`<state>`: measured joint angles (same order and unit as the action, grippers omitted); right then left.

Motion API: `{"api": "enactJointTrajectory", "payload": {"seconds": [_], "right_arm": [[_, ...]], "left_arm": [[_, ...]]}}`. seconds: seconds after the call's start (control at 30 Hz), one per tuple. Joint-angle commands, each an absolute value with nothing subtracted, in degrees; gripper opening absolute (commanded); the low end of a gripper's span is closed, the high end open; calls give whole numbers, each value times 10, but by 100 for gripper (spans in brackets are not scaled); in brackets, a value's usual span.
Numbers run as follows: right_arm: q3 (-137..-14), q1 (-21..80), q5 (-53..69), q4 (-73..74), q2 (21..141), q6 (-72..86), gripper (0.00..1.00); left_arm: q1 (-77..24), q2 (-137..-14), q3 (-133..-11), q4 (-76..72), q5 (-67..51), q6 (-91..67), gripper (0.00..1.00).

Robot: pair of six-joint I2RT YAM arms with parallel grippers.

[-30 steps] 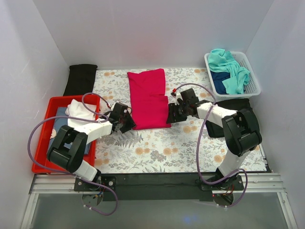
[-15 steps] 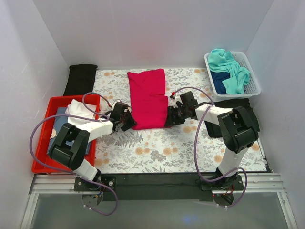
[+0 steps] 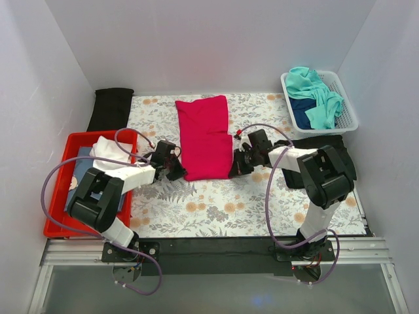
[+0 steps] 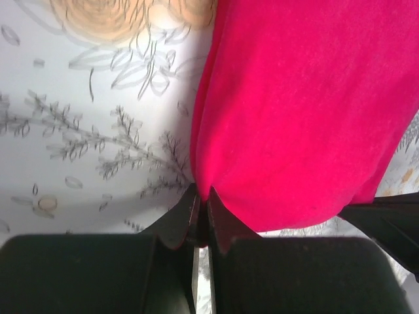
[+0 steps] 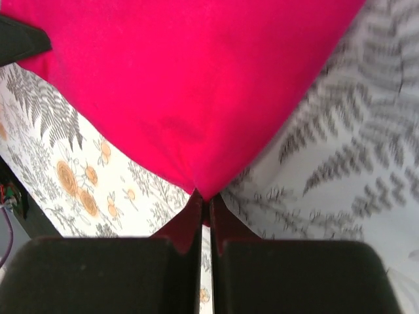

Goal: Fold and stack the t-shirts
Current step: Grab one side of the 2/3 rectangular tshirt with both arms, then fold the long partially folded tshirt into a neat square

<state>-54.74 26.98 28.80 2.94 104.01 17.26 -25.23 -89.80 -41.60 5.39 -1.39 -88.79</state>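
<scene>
The left gripper [image 4: 203, 200] is pinched closed on the near left corner of the red t-shirt [image 3: 205, 134]. The right gripper [image 5: 204, 200] is pinched closed on its near right corner. The shirt lies folded into a long strip in the middle of the flowered table cover [image 3: 229, 206], running from near to far. At the far right, a white basket [image 3: 349, 103] holds a teal t-shirt [image 3: 313, 82] and a navy t-shirt [image 3: 302, 112]. On the left, a red tray [image 3: 59, 219] holds a white cloth [image 3: 108, 152].
</scene>
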Motion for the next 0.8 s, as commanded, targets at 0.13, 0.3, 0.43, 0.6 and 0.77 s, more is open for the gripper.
{"api": "enactJointTrajectory", "payload": {"seconds": [0.13,0.3,0.43,0.6,0.77], "right_arm": [[-473,271,290,86,938,158,1],[-457,272,290,124,860,154,1],[-448,272,299,154,803,161,1],[-451,284,295,199,725,174,1],[-464,298,291,231,685,185,1]], "left_arm": [[-257,-747,-360,156,-40,-918,0],[-272,-642,-339,230,-19,-952,0],[-292,-577,-340,280,-7,-981,0],[-333,-526,-359,351,32,-1022,0],[-370,-491,-377,415,66,-1061,0]]}}
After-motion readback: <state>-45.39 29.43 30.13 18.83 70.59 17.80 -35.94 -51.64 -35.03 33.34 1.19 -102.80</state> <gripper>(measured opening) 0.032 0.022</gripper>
